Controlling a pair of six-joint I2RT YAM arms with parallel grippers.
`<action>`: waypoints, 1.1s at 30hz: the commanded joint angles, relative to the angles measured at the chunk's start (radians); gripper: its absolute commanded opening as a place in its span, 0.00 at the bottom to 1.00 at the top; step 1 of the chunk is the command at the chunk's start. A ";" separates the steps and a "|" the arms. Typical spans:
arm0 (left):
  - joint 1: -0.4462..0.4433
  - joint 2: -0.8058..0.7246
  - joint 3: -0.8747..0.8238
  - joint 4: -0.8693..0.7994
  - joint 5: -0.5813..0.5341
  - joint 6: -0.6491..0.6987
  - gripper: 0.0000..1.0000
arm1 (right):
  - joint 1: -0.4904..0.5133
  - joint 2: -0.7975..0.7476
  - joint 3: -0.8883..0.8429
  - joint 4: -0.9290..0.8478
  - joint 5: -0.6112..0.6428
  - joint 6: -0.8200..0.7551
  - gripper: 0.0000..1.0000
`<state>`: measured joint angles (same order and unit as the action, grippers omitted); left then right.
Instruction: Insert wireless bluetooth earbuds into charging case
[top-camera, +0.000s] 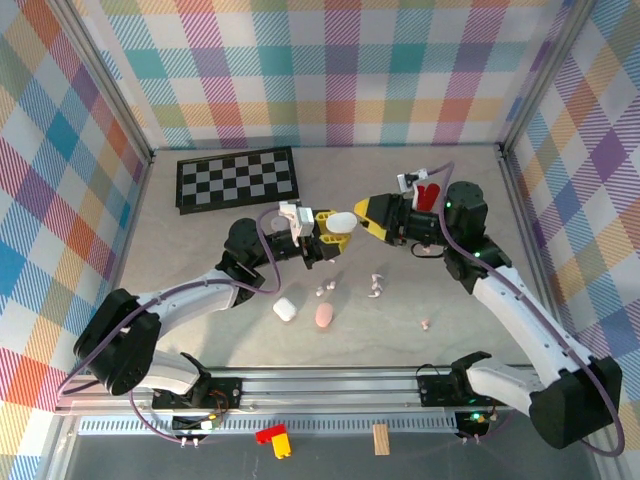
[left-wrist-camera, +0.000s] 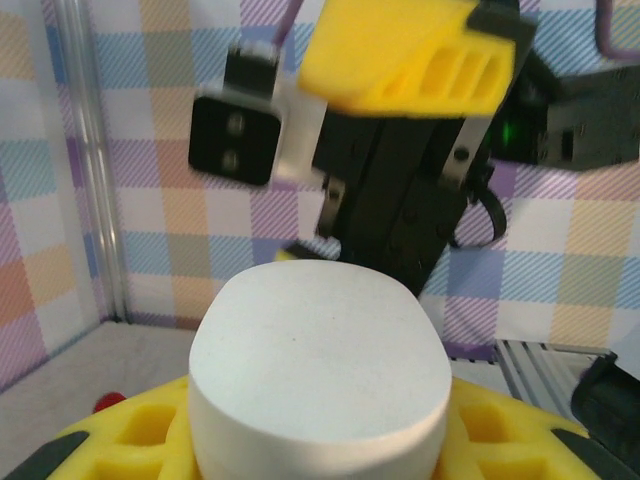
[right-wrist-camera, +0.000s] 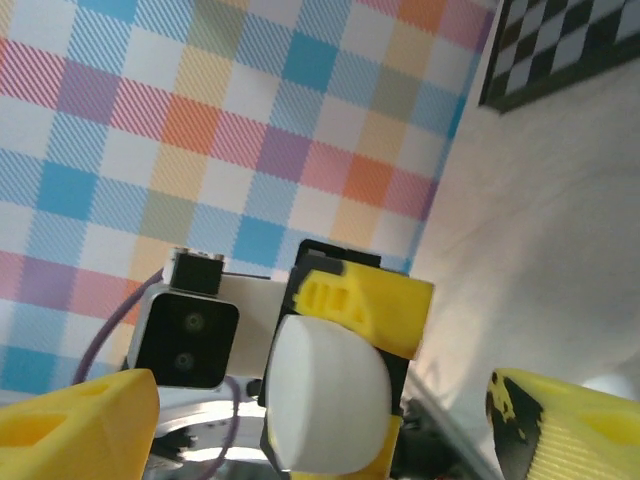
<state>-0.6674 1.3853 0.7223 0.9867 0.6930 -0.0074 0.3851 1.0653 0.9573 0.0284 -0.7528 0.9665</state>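
Top external view is laying out the table (top-camera: 175, 240): the left gripper (top-camera: 338, 228) is holding a white case (top-camera: 342, 221) up off the surface, and the right gripper (top-camera: 358, 215) is facing it from just beside. In front of them the earbuds (top-camera: 376, 286) are lying loose on the table in three spots: a pair near the middle, a small cluster to their right, and a single piece farther right. They are too small for a firm count, four or five. Near them a second white case (top-camera: 284, 309) and a pink case (top-camera: 324, 316) are resting side by side, with another pale round one behind the left gripper, making four cases in all. One checkerboard (top-camera: 237, 178) is lying at the back.

The left wrist view is adding the grip up close: yellow fingers (left-wrist-camera: 120, 440) are pressing on both sides of the white case. The right wrist view is adding the gap: the right gripper's fingers (right-wrist-camera: 85, 425) are standing wide apart, touching nothing, with the held case beyond them. The cases are looking closed, so whether anything is sitting inside cannot be told.
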 joint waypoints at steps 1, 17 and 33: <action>-0.013 -0.043 -0.013 -0.050 0.047 -0.020 0.34 | -0.003 -0.008 0.116 -0.408 0.104 -0.453 0.87; -0.014 -0.049 0.009 -0.144 0.089 -0.019 0.34 | 0.109 0.103 0.258 -0.626 0.206 -1.003 0.89; -0.014 -0.034 -0.014 -0.135 0.091 0.030 0.34 | 0.109 0.081 0.246 -0.498 0.304 -0.902 0.89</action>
<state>-0.6670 1.3510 0.7185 0.8059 0.7311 -0.0032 0.4950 1.1545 1.1805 -0.5350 -0.5056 0.0452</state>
